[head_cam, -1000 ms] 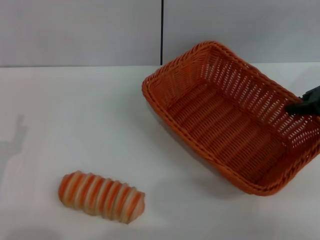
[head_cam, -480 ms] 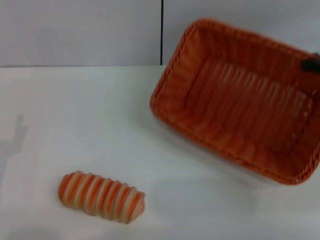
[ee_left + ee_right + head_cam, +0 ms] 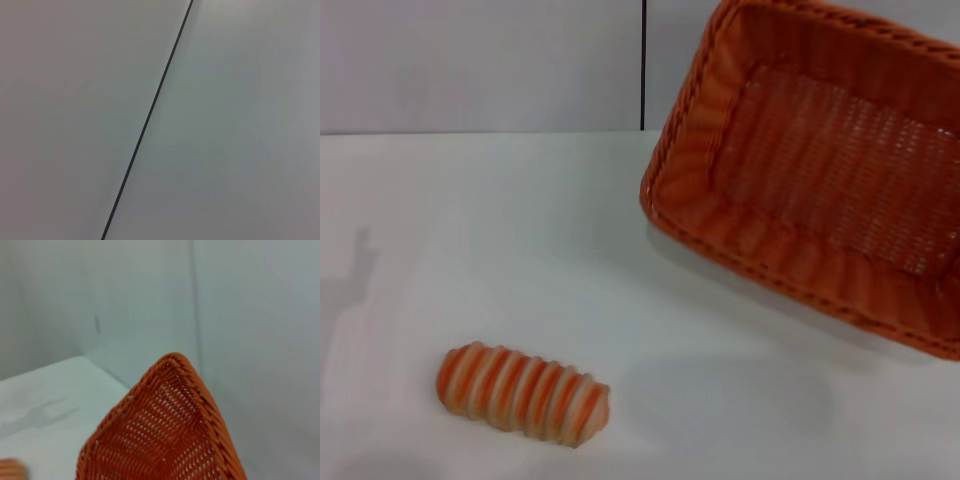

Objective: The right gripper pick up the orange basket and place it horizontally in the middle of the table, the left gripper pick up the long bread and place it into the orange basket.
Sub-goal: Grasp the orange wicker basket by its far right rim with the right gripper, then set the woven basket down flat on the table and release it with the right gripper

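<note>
Step 1 in hand: orange basket [image 3: 820, 170] was airborne, tilted, over far-right of table [image 3: 520, 250], presumably held by R claw (out of view, grip state can't tell), long bread [image 3: 523, 394] well apart near-left, untouched; next = level basket, set down mid-table.

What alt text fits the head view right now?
An orange basket hangs tilted above the right of a white table, its open side toward the camera. A long bread lies at front left; no gripper is visible.
</note>
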You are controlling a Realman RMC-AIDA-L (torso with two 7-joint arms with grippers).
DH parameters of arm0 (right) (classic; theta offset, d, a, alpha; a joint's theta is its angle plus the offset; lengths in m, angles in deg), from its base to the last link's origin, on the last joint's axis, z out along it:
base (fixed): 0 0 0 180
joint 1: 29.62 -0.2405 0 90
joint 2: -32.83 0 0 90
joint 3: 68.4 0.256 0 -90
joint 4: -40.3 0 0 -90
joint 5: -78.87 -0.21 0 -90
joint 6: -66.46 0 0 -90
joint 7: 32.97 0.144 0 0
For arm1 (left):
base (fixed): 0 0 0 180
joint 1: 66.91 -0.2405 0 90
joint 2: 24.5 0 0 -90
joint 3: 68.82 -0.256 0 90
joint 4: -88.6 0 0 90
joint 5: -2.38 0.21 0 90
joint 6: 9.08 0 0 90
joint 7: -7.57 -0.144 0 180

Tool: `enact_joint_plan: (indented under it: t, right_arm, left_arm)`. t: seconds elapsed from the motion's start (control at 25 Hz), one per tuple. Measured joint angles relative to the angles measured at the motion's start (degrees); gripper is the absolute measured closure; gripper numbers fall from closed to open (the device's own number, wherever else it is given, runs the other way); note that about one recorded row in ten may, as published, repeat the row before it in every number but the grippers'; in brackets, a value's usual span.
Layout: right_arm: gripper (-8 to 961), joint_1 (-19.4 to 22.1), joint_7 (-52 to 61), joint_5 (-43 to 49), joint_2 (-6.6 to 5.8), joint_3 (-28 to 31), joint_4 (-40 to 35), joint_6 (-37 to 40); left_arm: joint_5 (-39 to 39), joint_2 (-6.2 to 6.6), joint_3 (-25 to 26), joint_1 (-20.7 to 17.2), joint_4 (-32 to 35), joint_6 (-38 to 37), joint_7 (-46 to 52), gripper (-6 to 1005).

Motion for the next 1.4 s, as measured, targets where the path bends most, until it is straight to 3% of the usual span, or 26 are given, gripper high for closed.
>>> enact_joint_plan:
  t: [0.24,0.36,0.72,1.4]
  right_arm:
    - [788,-1.80,-2.02,1.15,-0.17,-9.91,0.31,-1.67]
    - [788,-2.81,-3.71,1.36,0.03,-12.06,2.11,-1.25]
    - [788,-7.31,-7.79,3.40,0.48,-15.28,8.18,-0.97]
    - [763,-13.54,-10.17,5.88,3.74,-19.23,10.78,-0.26]
  left_arm:
    - [0.34,-0.06,-0.59,0.20,-0.33,0.07,0.00,201]
    - [0.25,-0.07,-2.03,0.22,-0.50,0.08,0.00,201]
    - [0.22,-0.21,-3.05,0.18,-2.07,1.54,0.00,201]
    - [0.28,-0.25,-3.69,0.60,-3.11,2.53,0.00,202]
